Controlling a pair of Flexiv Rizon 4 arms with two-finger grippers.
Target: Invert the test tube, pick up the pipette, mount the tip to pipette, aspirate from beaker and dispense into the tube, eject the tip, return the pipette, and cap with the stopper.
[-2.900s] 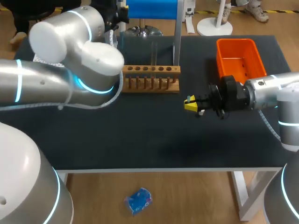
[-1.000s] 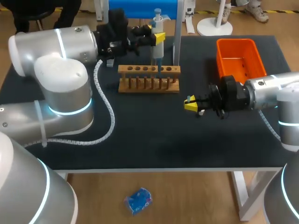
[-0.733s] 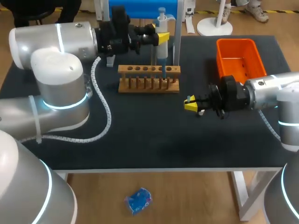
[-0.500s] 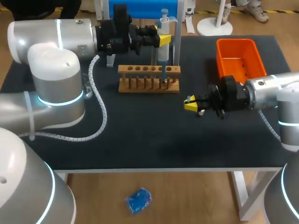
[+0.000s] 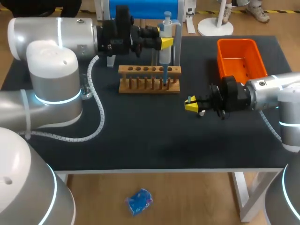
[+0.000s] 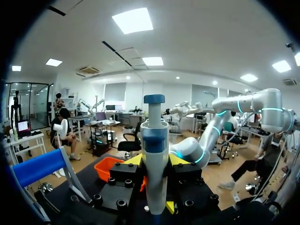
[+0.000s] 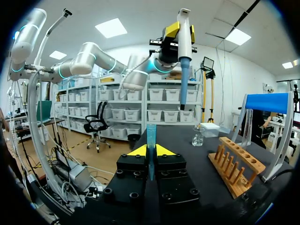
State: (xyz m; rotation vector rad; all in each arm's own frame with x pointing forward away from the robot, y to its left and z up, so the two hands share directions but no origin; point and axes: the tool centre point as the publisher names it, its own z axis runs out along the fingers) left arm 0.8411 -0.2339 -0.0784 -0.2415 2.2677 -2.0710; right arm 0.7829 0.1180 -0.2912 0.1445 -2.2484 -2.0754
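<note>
- Jaws of the left gripper [image 6: 155, 164] are clamped on the pipette [image 6: 154, 136] from two sides, at mid-body. This grip keeps the pipette upright, plunger up and blue lower end down, and leaves the plunger free above the fingers.
- Jaws of the right gripper [image 7: 151, 151] stand narrow, pinching a slim bluish tube [image 7: 151, 133] between the yellow tips. I take this to be the test tube. It is held upright with its mouth up, probably so that liquid can be dropped in from above.
- In the head view the pipette [image 5: 165, 40] hangs high over the right end of the wooden rack [image 5: 149, 77]. The right wrist view shows its blue end well clear of the rack's holes.
- Whether a tip is already seated on the pipette I cannot tell for sure, though the tapered blue end suggests that one is.
- The right gripper [image 5: 191, 104] sits in front of the rack's right end, on the near side and apart from it, with its fingers pointing along the rack's length. I judge that this offers the tube as a steady target near the pipette's path.
- The beaker [image 7: 198, 138], small and clear, stands on the table past the rack's left end, well apart from it and from both grippers.
- The blue-topped stand [image 5: 152, 9] rises just behind the rack, presumably the pipette's parking place.
- The orange bin [image 5: 239, 56] lies off the rack's right end, likely there to catch the ejected tip.
</note>
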